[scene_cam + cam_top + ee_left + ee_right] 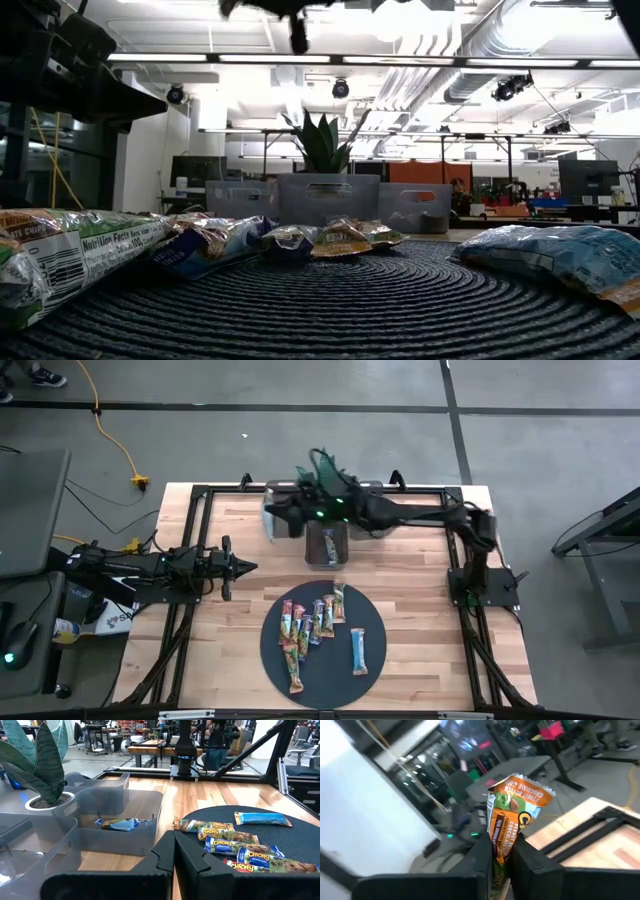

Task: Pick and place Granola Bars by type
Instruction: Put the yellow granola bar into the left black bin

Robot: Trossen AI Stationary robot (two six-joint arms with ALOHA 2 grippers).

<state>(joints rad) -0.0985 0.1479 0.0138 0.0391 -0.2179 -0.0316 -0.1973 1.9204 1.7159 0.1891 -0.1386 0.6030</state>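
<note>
On the near half of the worktop (420,660) lies a dark round mat (322,645) carrying the loose Granola Bars (312,622): a cluster of them lies left of its centre and a single blue-wrapped bar (360,651) lies apart on its right side. To the left of the mat, above the worktop's left part, the left gripper (245,568) waits with its fingers (165,857) pressed together and holding nothing, pointing toward the middle. Beyond the mat stands a translucent grey bin (327,545) with a bar inside (122,824); more grey bins (97,782) and a potted plant (37,770) stand along the far edge. Over those far bins the right gripper (283,512) reaches leftward from its base at the right edge, its fingers (480,857) clamped on an orange-wrapped bar (512,815) standing upright between them.
</note>
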